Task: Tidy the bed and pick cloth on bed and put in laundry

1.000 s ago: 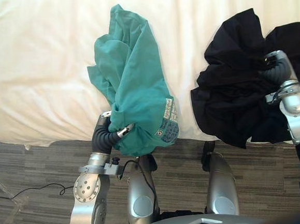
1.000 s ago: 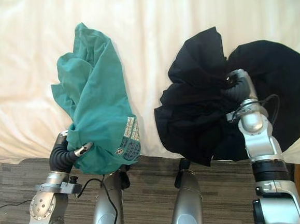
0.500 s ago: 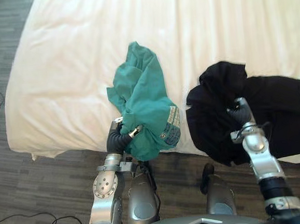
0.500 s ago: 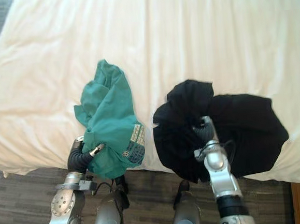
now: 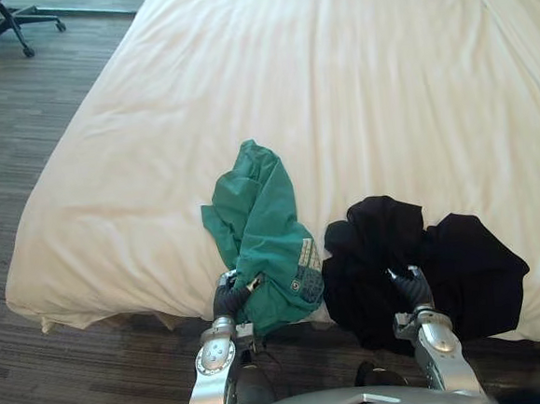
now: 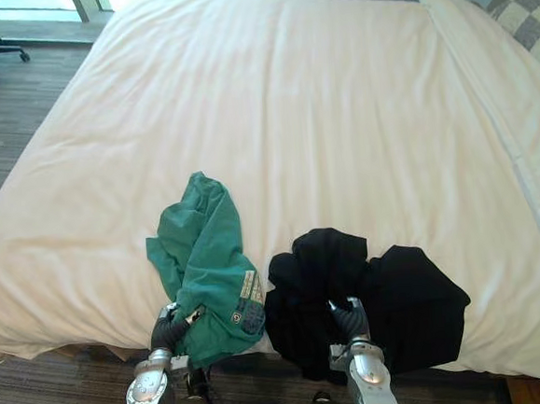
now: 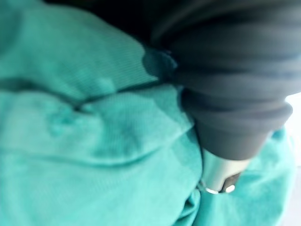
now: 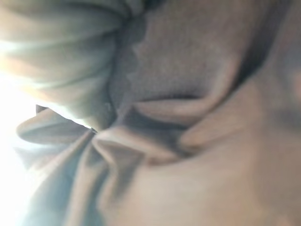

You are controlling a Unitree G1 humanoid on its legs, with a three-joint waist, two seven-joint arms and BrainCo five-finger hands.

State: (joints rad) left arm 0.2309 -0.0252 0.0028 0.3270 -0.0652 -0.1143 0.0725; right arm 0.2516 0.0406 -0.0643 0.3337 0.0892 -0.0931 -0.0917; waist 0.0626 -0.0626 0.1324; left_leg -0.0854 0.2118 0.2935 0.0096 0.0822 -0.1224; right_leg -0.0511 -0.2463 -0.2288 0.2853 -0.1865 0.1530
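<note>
Teal cloth [image 5: 263, 231], black cloth [image 5: 464, 271] — both crumpled

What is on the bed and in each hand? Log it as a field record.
bed: white cover, mostly smooth
green cloth: bunched at the bed's near edge, its lower end hanging over the edge
black cloth: crumpled at the near edge, on the robot's right of the green cloth
left hand: curled on the green cloth's lower end
right hand: pushed into the black cloth, grip hidden
task state: both cloths on the bed
</note>
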